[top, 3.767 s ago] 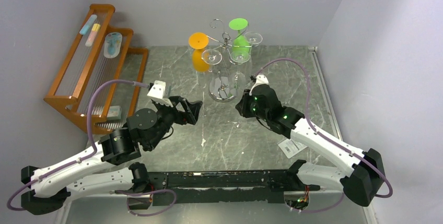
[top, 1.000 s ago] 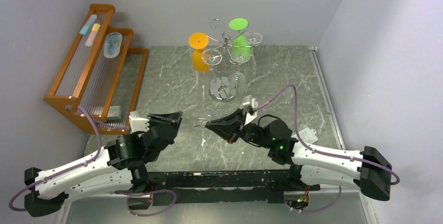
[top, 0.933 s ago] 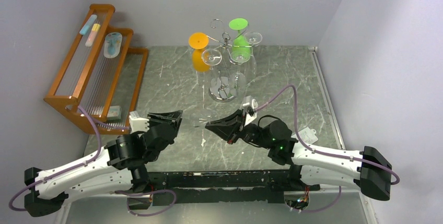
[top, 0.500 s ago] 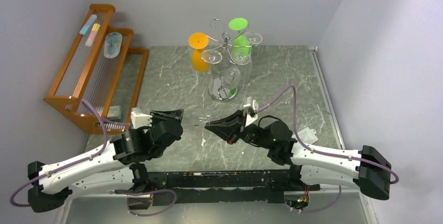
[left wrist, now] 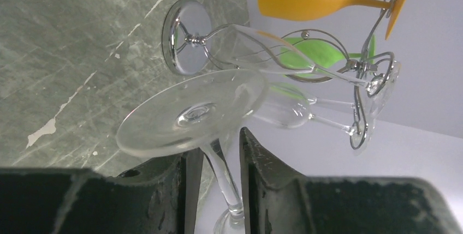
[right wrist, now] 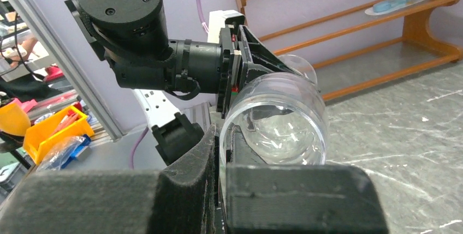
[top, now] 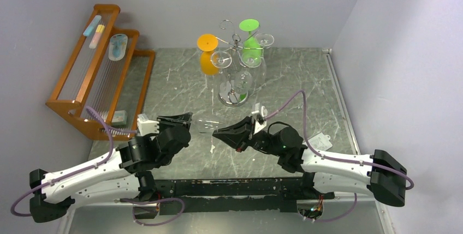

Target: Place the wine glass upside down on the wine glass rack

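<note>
A clear wine glass [top: 204, 126] lies sideways in the air between my two grippers. My right gripper [top: 217, 133] is shut on the bowl's rim [right wrist: 284, 119], one finger inside and one outside. My left gripper [top: 188, 118] stands open around the stem [left wrist: 221, 163], just behind the round foot [left wrist: 191, 115], with a gap on either side. The chrome wine glass rack [top: 236, 40] stands at the back centre, its shiny round base [left wrist: 185, 43] on the table. An orange glass [top: 207, 54], a green glass [top: 251, 40] and clear ones hang from it.
A brown wooden stepped rack [top: 98, 65] with a few small items stands at the back left, also behind the left arm in the right wrist view [right wrist: 382, 16]. A white tag [top: 319, 138] lies on the marble table by the right arm. Walls close in on both sides.
Both grippers have come back from the rack to the near middle. In the last second the left gripper edged right, around the glass's stem, and the right gripper shifted slightly left.
</note>
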### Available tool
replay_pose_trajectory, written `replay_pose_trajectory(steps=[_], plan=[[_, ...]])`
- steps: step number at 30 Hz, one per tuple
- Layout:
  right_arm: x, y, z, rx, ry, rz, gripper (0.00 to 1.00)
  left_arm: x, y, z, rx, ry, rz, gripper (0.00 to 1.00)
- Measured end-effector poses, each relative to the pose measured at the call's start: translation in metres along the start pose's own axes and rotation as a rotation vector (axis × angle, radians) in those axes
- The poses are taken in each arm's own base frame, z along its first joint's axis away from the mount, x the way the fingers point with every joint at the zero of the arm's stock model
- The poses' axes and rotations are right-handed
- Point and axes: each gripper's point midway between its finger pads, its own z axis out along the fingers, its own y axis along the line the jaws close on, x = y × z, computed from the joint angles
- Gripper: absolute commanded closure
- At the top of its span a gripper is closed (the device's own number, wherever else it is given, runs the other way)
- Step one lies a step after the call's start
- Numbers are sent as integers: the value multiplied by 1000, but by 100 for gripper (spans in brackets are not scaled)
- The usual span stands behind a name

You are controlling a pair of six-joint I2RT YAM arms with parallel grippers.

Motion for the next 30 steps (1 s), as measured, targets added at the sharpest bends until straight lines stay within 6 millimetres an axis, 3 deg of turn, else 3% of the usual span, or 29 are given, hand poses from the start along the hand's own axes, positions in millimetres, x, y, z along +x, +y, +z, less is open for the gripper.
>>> replay_pose_trajectory(steps=[6,11,13,16,19,25,30], plan=[[7,2,0,-18,10,4,100,-3,-13,-1,51,-7,-72,94],[17,2,-2,-21,33,13,99,-9,-18,-1,75,-31,-88,95],[18,1,-2,-14,34,18,87,-9,-18,-1,78,-36,-89,95],[20,1,-3,-3,40,50,60,-10,-18,0,83,-38,-93,95],[21,3,-8,4,39,94,48,-15,-15,1,94,-65,-59,95],[19,-4,-34,81,9,151,34,-29,-20,1,138,-145,112,95],[0,-14,-44,179,-21,155,25,-33,-31,-4,192,-170,352,95]])
